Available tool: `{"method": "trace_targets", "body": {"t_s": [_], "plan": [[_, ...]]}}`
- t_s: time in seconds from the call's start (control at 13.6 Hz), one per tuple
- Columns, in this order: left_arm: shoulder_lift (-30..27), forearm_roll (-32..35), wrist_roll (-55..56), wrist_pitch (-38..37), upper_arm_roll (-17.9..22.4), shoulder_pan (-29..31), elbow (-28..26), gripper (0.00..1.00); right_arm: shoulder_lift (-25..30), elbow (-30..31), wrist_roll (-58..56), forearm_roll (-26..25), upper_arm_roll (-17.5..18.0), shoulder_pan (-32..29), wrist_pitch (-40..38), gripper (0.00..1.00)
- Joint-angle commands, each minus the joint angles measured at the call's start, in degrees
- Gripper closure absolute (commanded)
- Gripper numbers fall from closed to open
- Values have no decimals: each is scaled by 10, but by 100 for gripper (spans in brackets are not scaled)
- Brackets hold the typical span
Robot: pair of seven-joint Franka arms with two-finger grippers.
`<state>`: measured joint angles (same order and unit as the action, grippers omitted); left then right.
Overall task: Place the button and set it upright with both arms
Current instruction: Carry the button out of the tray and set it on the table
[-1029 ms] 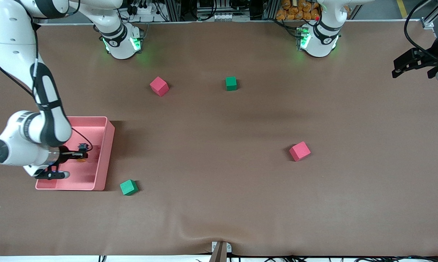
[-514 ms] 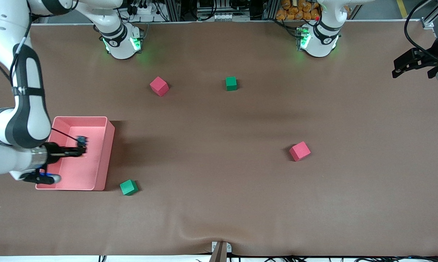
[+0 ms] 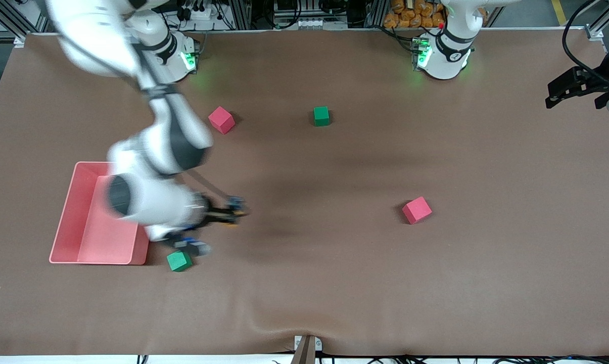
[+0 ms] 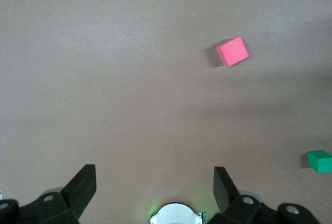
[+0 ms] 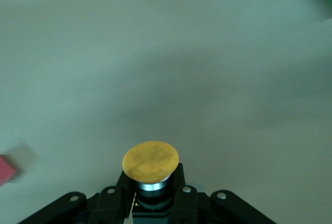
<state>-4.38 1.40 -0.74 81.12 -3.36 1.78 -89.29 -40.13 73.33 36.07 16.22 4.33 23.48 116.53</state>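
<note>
My right gripper (image 3: pixel 229 216) is shut on the button (image 3: pixel 233 212) and holds it in the air over bare table, between the pink bin (image 3: pixel 89 242) and the table's middle. In the right wrist view the button's round orange cap (image 5: pixel 150 162) faces the camera, its black body pinched between the fingers (image 5: pixel 181 187) of the right gripper (image 5: pixel 150 182). My left gripper (image 3: pixel 567 88) waits open and empty at the left arm's end of the table. In the left wrist view the left gripper (image 4: pixel 154 177) has its dark fingers (image 4: pixel 83 185) wide apart.
A green cube (image 3: pixel 179 261) lies just under the right wrist, beside the bin. A red cube (image 3: pixel 221 120) and a green cube (image 3: pixel 321 116) lie nearer the bases. Another red cube (image 3: pixel 417 210) lies toward the left arm's end. The brown table (image 3: pixel 334 283) is wrinkled at its near edge.
My right gripper has lifted the button out of the pink bin and swung it over the table toward the middle. The left arm has not moved.
</note>
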Motion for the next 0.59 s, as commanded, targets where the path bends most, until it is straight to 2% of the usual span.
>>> {"method": "trace_targets", "body": {"t_s": [0.0, 0.29, 0.51], "plan": [[2, 5, -15, -8, -2, 4, 10, 0, -54, -22, 22, -12, -7, 63, 70, 100], [2, 5, -15, -8, -2, 4, 10, 0, -93, -32, 25, -83, -6, 141, 102, 100], [2, 5, -15, -8, -2, 4, 10, 0, -110, -34, 40, -87, -6, 178, 102, 100]]}}
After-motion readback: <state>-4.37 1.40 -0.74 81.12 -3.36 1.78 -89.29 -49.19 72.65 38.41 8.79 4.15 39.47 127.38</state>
